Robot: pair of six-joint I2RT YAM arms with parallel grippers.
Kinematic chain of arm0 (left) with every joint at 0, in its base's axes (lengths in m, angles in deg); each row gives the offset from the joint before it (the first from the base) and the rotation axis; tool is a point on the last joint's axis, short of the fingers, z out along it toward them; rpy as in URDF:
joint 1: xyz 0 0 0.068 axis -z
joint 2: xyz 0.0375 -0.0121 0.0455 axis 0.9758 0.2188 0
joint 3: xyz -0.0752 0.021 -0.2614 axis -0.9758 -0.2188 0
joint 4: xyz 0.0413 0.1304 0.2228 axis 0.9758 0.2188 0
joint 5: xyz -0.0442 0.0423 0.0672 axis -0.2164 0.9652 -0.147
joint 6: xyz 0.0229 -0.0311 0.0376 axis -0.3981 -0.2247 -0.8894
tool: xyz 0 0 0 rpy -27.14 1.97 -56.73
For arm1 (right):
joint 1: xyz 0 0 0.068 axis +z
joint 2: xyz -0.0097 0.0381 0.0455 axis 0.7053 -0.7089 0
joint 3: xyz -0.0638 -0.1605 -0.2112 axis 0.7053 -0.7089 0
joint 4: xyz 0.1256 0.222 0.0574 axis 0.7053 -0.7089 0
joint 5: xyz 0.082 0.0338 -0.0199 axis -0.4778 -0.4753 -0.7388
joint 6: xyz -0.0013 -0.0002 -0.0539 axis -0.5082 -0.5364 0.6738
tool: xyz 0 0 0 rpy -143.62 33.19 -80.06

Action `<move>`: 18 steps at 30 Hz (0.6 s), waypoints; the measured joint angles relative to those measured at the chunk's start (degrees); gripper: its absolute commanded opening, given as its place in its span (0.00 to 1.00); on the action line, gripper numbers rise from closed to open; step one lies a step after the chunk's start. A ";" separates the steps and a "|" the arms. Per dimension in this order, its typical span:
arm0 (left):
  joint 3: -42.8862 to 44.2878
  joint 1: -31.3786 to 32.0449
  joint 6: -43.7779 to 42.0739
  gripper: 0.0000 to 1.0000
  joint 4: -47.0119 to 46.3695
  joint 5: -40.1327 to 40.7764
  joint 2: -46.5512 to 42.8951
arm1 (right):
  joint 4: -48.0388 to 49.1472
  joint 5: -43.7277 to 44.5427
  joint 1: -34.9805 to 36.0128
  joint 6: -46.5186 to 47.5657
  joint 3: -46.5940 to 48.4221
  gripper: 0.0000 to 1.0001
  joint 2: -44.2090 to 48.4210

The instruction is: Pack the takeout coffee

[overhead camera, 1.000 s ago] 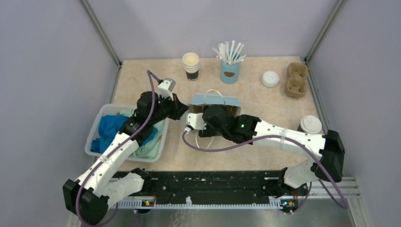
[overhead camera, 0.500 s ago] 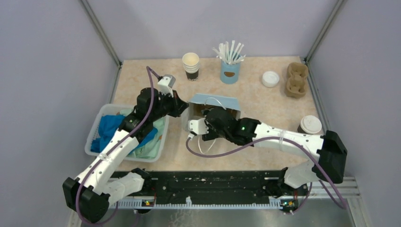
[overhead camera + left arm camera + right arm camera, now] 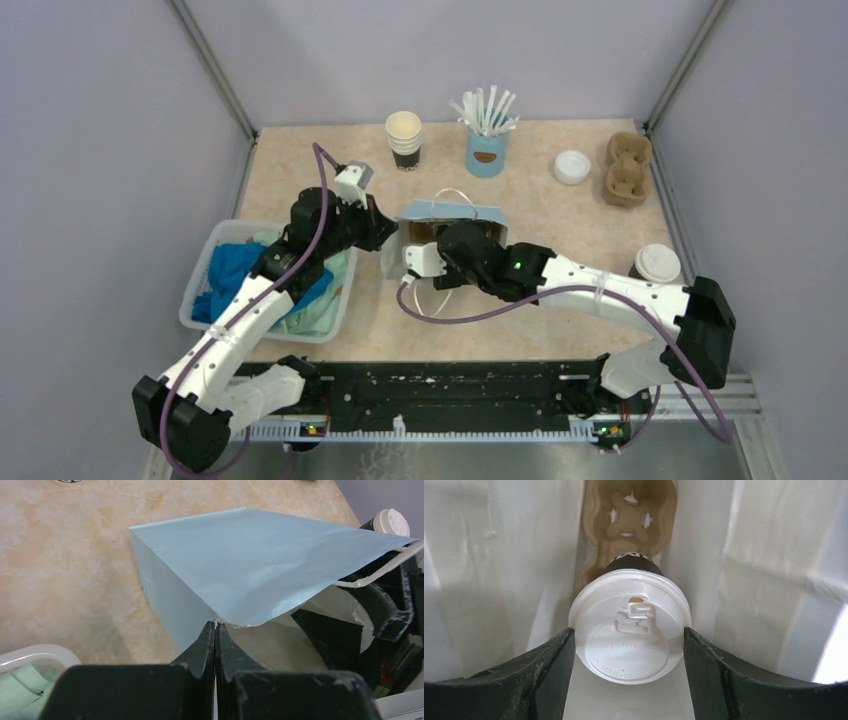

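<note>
A light blue paper bag (image 3: 452,211) stands mid-table with its mouth held open. My left gripper (image 3: 215,625) is shut on the bag's (image 3: 250,565) rim; from above, this left gripper (image 3: 384,231) sits at the bag's left side. My right gripper (image 3: 628,630) reaches down inside the bag. Its fingers press both sides of the white lid of a takeout coffee (image 3: 644,650). The cup's black base is still above a brown cardboard carrier (image 3: 624,510) on the bag's floor. A second takeout coffee (image 3: 657,263) stands at the right edge.
A stack of lidless cups (image 3: 404,138) and a blue cup of white sticks (image 3: 487,140) stand at the back. A loose white lid (image 3: 572,166) and a cardboard carrier (image 3: 626,168) lie back right. A white basket (image 3: 197,275) of cloths sits left.
My right wrist has shifted slightly at the bag's mouth and the bag's top has moved a little with it. The left gripper keeps its hold on the rim.
</note>
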 measured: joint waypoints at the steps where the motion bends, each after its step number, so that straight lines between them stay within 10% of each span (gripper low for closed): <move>1: 0.00 0.00 0.00 0.00 0.07 -0.02 0.00 | -0.33 0.26 -0.02 0.00 0.00 0.46 0.52; 18: -0.04 0.02 -0.68 0.00 2.10 -0.04 -1.88 | 1.36 -2.43 -4.46 0.13 -3.08 0.46 2.45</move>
